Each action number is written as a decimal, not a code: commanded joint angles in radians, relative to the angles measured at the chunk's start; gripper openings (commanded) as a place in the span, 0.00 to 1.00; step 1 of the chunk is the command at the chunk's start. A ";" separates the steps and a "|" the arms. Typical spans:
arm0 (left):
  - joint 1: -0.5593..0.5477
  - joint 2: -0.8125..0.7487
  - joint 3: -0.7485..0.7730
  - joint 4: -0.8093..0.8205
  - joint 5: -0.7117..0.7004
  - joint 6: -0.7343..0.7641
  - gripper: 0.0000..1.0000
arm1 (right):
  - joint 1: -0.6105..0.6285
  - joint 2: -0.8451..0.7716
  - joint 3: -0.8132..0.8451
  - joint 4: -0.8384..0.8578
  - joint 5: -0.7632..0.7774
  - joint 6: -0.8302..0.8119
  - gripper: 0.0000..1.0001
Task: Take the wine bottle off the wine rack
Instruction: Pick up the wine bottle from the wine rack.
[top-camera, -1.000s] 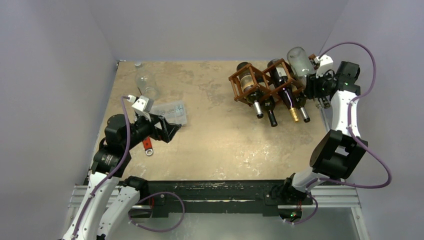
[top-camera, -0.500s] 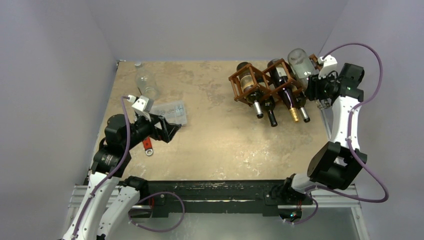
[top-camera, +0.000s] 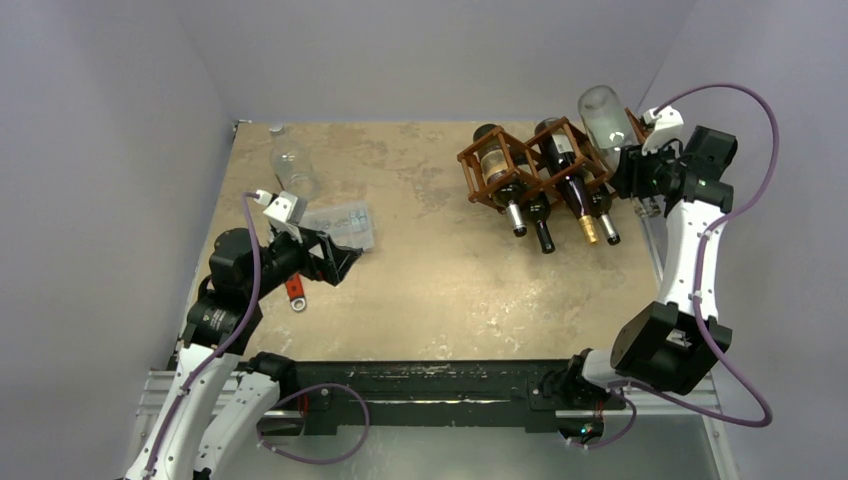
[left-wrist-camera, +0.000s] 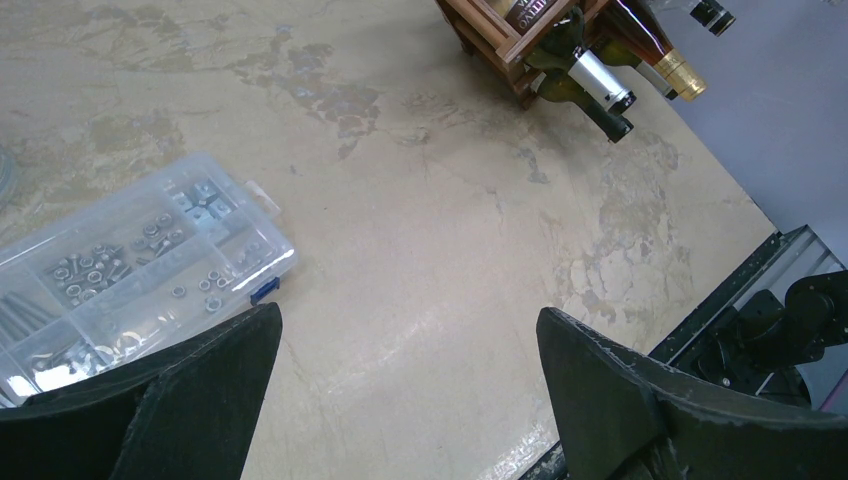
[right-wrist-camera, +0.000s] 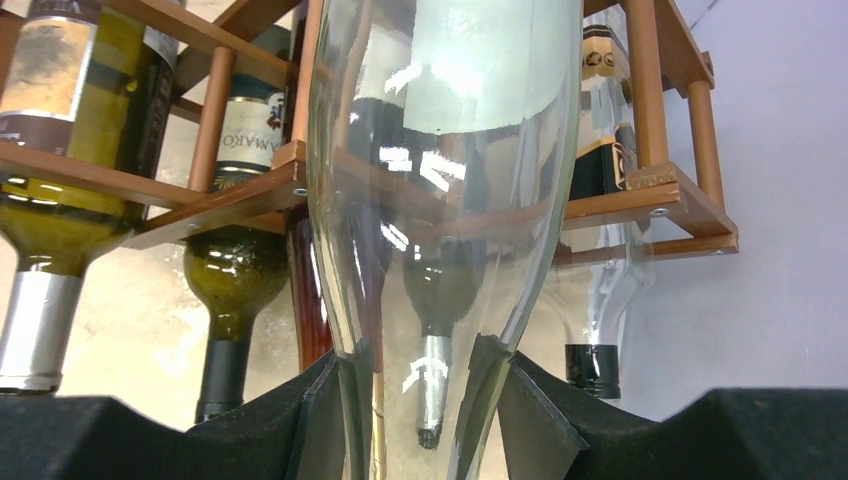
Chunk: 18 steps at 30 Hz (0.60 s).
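Robot lab: bare-walled enclosure (top-camera: 430, 60), aluminium rail (top-camera: 152, 382)

You have a clear box (left-wrist-camera: 130, 270) of small screws and nuts lying flat on the left of the tan table (top-camera: 430, 280). A clear bottle (top-camera: 290, 170) lies near it, farther back. A red tool (top-camera: 295, 292) sits closer to the front edge.

Soft, even light from above is washing the table (top-camera: 420, 290), leaving only faint shadows under the wine rack (top-camera: 528, 152). In front of the rack, the clear wine bottle (right-wrist-camera: 440, 150) is catching bright streaks of glare and warping the bottles (right-wrist-camera: 225, 270) behind it. The dark fingers (right-wrist-camera: 140, 440) below the rack are blurring out of focus; some rack labels (right-wrist-camera: 250, 135) are perhaps softening past legibility.
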 joint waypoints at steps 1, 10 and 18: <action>-0.004 0.000 0.003 0.019 0.015 0.000 1.00 | -0.003 -0.078 0.113 0.132 -0.125 0.024 0.00; -0.004 0.006 0.003 0.021 0.018 -0.001 1.00 | 0.001 -0.090 0.186 0.038 -0.277 0.027 0.00; -0.003 0.014 0.002 0.021 0.013 0.003 1.00 | 0.064 -0.118 0.200 -0.022 -0.347 0.028 0.00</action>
